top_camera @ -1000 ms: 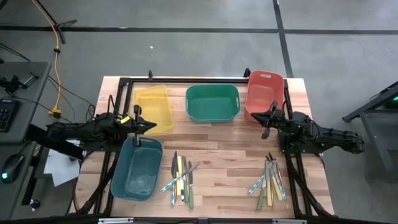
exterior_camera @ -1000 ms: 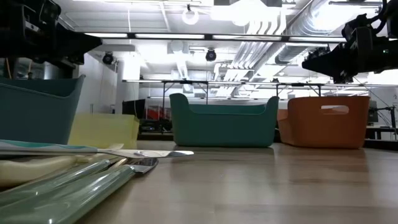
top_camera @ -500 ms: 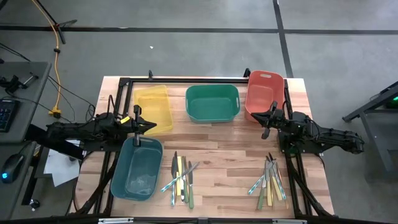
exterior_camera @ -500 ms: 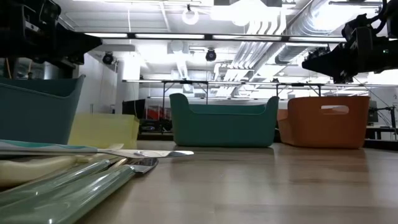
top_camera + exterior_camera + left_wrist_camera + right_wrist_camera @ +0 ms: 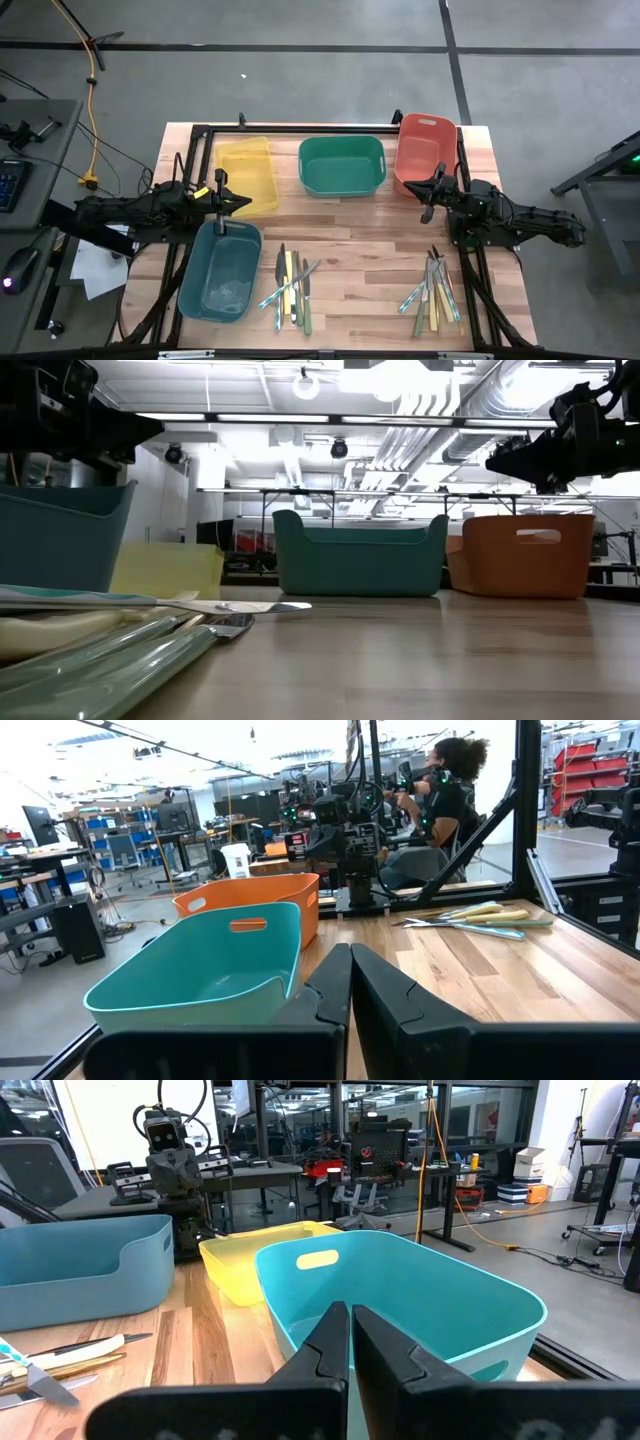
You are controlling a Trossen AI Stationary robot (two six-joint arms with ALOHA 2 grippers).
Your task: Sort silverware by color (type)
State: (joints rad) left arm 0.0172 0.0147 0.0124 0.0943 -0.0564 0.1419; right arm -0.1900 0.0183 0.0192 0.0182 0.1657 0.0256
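Both arms are waiting above the wooden desk (image 5: 370,225), one at each side. The left pincer (image 5: 240,202) is hanging over the gap between the yellow bin (image 5: 246,172) and the blue-teal bin (image 5: 220,270), its fingers pressed together and gripping nothing. The right pincer (image 5: 416,187) is hovering beside the red-orange bin (image 5: 424,150), fingers likewise closed and empty.

The silverware is lying on the desk in two loose piles along the near edge. The left pile (image 5: 291,287) is sitting just beside the blue-teal bin, showing yellow, green, light-blue and grey handles fanned out and crossing one another. The right pile (image 5: 433,292) is resting near the right arm's base, a similar mix of overlapping pieces. The green bin (image 5: 342,165) is standing at the far side, between the yellow and red-orange bins.

In the low view, pale green handles (image 5: 120,660) are lying closest to the camera, with a knife blade (image 5: 250,607) pointing across the desk behind them.
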